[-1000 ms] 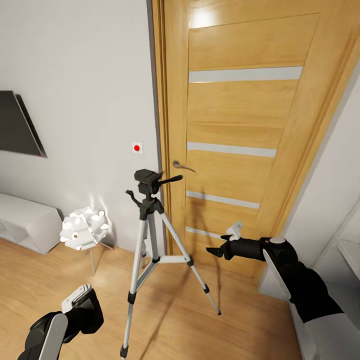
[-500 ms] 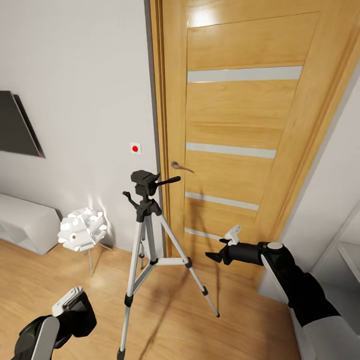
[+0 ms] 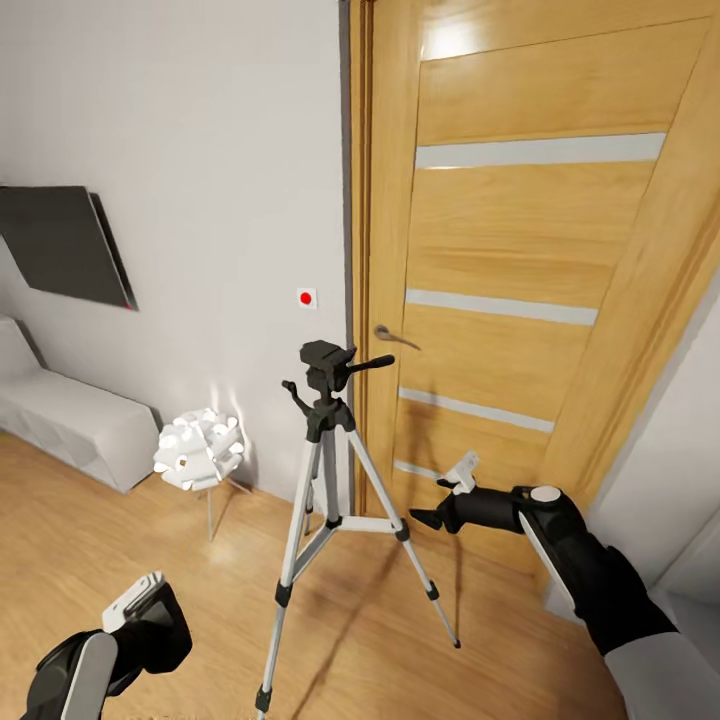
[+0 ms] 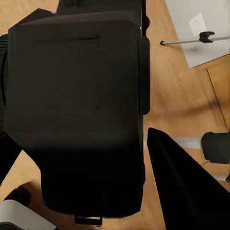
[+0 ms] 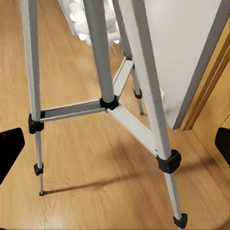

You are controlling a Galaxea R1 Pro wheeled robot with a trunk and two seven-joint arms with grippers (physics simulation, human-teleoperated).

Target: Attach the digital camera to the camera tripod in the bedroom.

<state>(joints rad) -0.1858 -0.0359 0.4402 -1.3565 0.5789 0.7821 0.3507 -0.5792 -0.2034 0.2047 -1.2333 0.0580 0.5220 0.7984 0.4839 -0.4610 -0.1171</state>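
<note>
The camera tripod [image 3: 328, 470] stands on the light wood floor in front of the wooden door, its black head and pan handle [image 3: 345, 362] at the top with nothing mounted on it. In the left wrist view the black body of the digital camera [image 4: 76, 96] sits between the fingers of my left gripper [image 4: 91, 167], which is shut on it. That gripper [image 3: 150, 625] hangs low at the left in the head view. My right gripper [image 3: 425, 518] is open, right of the tripod at mid-leg height. Its wrist view shows the silver legs [image 5: 143, 91] between its spread fingertips [image 5: 9, 148].
The wooden door [image 3: 520, 250] with its lever handle [image 3: 392, 334] is shut just behind the tripod. A white spiky lamp [image 3: 198, 450] stands on the floor to the left, with a white low cabinet [image 3: 70, 425] and a dark wall screen [image 3: 65, 245] beyond it.
The whole view has swung left, so everything sits further right in the picture. My right gripper now stands a little nearer to the tripod. The left arm has hardly moved.
</note>
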